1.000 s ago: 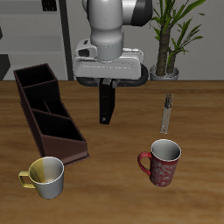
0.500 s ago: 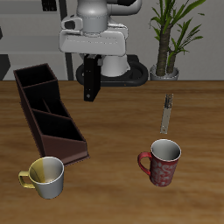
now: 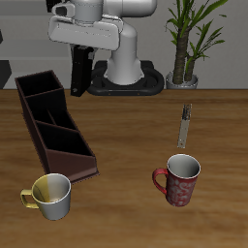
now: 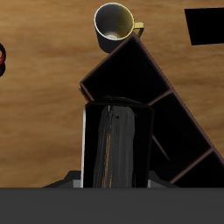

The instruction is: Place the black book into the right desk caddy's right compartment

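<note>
Above the table: I hold the black book (image 3: pixel 80 73) clamped in the gripper (image 3: pixel 81 50) — it hangs clear of the wood, long axis near vertical.
Book to caddy: the right desk caddy (image 3: pixel 44 131) sits below and to the left in the exterior view — I judge the move ahead is left, then down.
Wrist check: the black book (image 4: pixel 116 147) hides part of the right desk caddy (image 4: pixel 179 114); open sections show beside it.
Bystander: yellow mug (image 3: pixel 50 195), past the caddy's near end.

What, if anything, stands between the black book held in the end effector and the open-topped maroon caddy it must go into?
Nothing visible does. The thin black book hangs upright from the end effector, in the air above the back of the long maroon-brown desk caddy, whose open compartments show nothing inside in either view.
</note>
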Available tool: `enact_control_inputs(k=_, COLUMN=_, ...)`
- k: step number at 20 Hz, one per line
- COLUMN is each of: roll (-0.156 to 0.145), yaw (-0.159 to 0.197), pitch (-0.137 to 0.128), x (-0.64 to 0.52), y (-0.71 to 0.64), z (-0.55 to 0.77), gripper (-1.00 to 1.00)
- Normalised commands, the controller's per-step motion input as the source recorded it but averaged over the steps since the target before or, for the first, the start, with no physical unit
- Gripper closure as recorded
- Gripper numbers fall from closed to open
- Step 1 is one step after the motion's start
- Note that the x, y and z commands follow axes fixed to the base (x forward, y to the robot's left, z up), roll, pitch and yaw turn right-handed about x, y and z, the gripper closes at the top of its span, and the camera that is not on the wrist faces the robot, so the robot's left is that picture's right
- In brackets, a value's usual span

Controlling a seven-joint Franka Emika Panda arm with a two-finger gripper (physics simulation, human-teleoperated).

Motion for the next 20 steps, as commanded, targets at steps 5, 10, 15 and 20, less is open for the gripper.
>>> enact_control_inputs(k=5, roll=-0.1, yaw=-0.066, pitch=-0.007, x=-0.27, y=-0.58, z=0.02, gripper=1.0)
enact_control_inputs(k=10, roll=-0.092, yaw=-0.04, pitch=-0.009, x=-0.32, y=-0.41, z=0.0, gripper=1.0)
enact_control_inputs(k=15, roll=-0.031, yaw=-0.014, pitch=-0.023, x=-0.39, y=-0.25, z=0.0, gripper=1.0)
enact_control_inputs(k=20, roll=-0.017, yaw=-0.02, pitch=-0.019, x=-0.5, y=-0.3, z=0.0, gripper=1.0)
